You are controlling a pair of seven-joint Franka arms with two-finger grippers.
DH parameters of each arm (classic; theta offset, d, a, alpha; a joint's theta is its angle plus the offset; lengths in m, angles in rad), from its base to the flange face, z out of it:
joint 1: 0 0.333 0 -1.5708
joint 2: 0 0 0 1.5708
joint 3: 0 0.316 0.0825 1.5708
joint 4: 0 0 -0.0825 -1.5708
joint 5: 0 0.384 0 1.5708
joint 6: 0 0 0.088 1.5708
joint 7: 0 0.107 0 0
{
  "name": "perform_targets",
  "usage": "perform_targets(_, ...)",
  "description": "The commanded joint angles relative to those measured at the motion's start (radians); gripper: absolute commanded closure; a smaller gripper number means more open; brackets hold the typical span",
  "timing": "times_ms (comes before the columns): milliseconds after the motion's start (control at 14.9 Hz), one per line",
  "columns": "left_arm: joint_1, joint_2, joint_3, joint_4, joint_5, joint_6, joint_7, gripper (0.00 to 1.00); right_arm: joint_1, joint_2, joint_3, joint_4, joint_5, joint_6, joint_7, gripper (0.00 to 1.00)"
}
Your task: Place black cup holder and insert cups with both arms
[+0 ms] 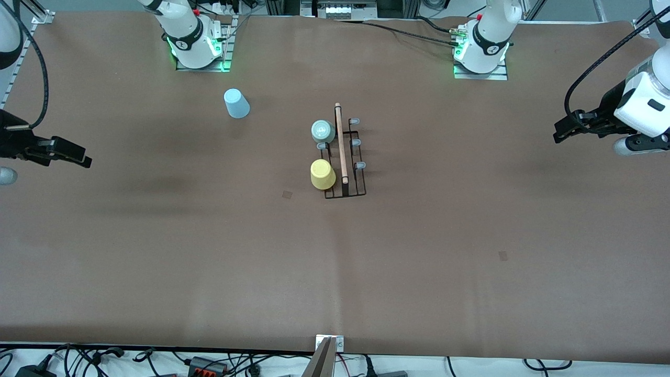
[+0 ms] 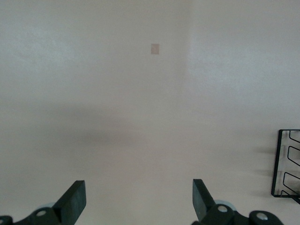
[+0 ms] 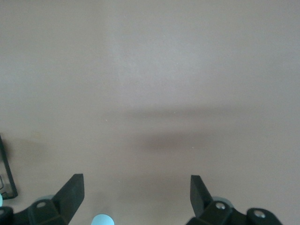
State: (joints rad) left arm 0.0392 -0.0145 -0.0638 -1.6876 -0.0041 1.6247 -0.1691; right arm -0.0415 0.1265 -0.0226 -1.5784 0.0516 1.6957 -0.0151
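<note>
The black cup holder (image 1: 346, 157) stands mid-table with its wooden rod handle on top. A pale mint green cup (image 1: 323, 131) and a yellow cup (image 1: 322, 174) sit upside down on pegs on the side toward the right arm's end. A light blue cup (image 1: 236, 103) stands upside down on the table near the right arm's base; its top shows in the right wrist view (image 3: 102, 220). My left gripper (image 1: 559, 135) is open and empty, high over the left arm's end of the table. My right gripper (image 1: 86, 159) is open and empty over the right arm's end. A corner of the holder shows in the left wrist view (image 2: 287, 164).
Three pale pegs (image 1: 357, 142) on the holder's side toward the left arm's end carry nothing. The brown table cover (image 1: 419, 235) has small darker patches (image 1: 287, 194). Cables and a bracket (image 1: 328, 351) lie along the table's edge nearest the front camera.
</note>
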Motion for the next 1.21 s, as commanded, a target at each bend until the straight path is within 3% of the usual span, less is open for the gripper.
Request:
perform_targets(0,-0.009,0.004,0.015,0.020,-0.017,-0.022,0.023,0.00,-0.008,-0.125,0.016,-0.146,-0.053,0.053,-0.023,0.00)
perform_targets(336,-0.009,0.002,0.015,0.020,-0.017,-0.023,0.023,0.00,-0.012,-0.154,0.013,-0.172,-0.044,0.047,-0.022,0.00)
perform_targets(739,-0.009,0.002,0.013,0.020,-0.017,-0.022,0.022,0.00,-0.012,-0.075,0.016,-0.051,-0.044,0.038,-0.028,0.00)
perform_targets(874,-0.009,0.002,0.015,0.020,-0.017,-0.023,0.022,0.00,-0.009,-0.004,0.021,0.045,-0.050,-0.049,-0.031,0.00)
perform_targets(1142,-0.009,0.002,0.013,0.020,-0.017,-0.023,0.022,0.00,-0.014,0.008,0.021,0.060,-0.041,-0.084,-0.023,0.00)
